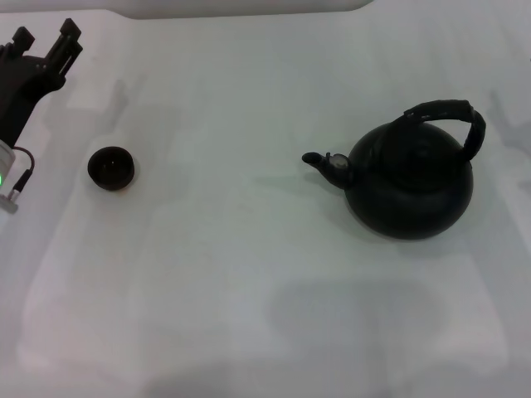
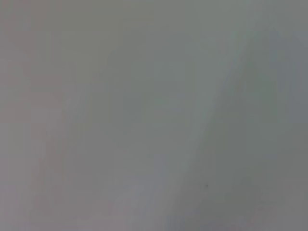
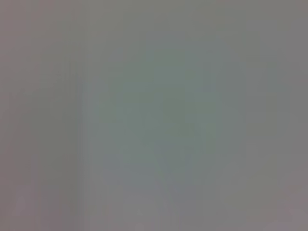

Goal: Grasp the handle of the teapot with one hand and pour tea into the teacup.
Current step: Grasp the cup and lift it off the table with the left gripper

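Observation:
The matte-black teapot (image 1: 409, 184) stands upright on the white table at the right of the head view, its short spout (image 1: 317, 159) pointing left. Its thick wrapped arched handle (image 1: 448, 115) rises over the top. The tiny black teacup (image 1: 111, 167) stands at the left, far from the pot. My left gripper (image 1: 46, 43) is at the far upper left, above and left of the teacup, fingers apart and empty. My right gripper is out of view. No tea shows. Both wrist views show only plain grey surface.
The white table (image 1: 249, 274) has a smooth top with no cloth. A wide stretch of it lies between cup and teapot. The left arm's cable and wrist body (image 1: 12, 178) sit at the left edge.

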Robot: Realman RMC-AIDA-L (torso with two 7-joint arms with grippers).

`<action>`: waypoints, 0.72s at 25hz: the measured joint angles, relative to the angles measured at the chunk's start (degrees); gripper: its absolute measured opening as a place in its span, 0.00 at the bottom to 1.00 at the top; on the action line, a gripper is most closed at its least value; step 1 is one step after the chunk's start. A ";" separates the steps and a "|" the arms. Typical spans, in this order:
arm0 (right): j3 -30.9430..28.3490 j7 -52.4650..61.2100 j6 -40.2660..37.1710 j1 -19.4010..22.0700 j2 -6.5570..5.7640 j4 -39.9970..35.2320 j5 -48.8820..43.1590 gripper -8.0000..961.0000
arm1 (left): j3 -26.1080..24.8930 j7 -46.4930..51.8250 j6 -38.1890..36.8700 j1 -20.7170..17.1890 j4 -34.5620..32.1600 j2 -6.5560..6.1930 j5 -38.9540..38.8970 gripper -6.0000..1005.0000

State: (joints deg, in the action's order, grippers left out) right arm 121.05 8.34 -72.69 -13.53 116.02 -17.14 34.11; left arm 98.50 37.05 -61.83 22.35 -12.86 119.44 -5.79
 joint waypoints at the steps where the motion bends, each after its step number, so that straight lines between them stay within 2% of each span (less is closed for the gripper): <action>1: 0.02 0.00 0.00 0.00 0.00 0.00 0.00 0.91 | 0.08 0.04 0.00 0.04 0.12 0.00 0.08 0.82; 12: 0.06 0.11 0.65 -0.09 0.00 0.00 0.02 0.91 | 0.27 0.08 0.24 0.08 -0.15 -0.08 0.52 0.82; 18: 0.05 0.11 1.04 -0.24 0.00 -0.01 0.08 0.91 | 3.06 3.75 2.83 2.31 -0.21 -0.59 0.96 0.82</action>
State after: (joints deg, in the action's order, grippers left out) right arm 121.11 8.45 -71.65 -13.78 116.02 -17.15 34.19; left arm 101.57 40.80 -59.00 24.66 -13.07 118.85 -4.83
